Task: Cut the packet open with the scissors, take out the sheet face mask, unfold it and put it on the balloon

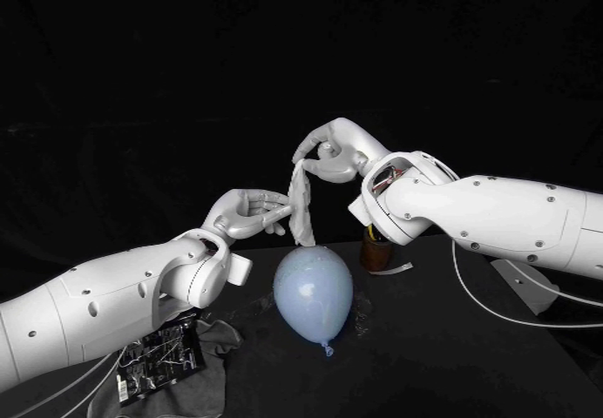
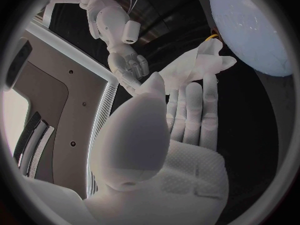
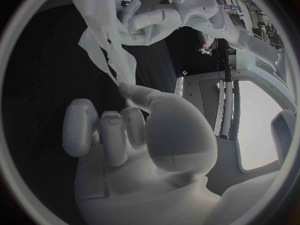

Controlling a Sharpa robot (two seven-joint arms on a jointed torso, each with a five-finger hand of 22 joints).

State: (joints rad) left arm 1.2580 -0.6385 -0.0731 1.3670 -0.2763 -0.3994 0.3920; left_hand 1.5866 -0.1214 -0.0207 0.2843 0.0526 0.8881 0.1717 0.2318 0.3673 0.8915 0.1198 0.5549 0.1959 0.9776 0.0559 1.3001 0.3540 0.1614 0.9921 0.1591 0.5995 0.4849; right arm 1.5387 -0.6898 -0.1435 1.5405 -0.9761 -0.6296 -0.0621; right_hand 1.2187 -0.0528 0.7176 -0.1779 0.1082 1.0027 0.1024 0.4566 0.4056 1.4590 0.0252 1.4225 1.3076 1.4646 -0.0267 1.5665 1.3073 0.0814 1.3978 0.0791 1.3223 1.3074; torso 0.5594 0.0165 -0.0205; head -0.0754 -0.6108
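The mask (image 1: 301,213) is out of the packet (image 1: 157,348). The left hand (image 1: 252,212) is part open beside it and the right hand (image 1: 329,157) pinches it, bunched; unfolding it and draping the balloon (image 1: 313,292) below them remain.

So the black table (image 1: 440,357) has the pale blue balloon (image 1: 313,292) lying pretty much in the middle, knot end pointing toward the near edge, with something clear and crinkly just under its sides. Over at the near left there's a rumpled grey cloth (image 1: 220,344), and the dark packet (image 1: 157,359) with silvery print lies flat at its left side, overlapping it. Further back, right of the balloon, a brown container (image 1: 376,251) stands upright with a white strip (image 1: 397,269) just beside its base.
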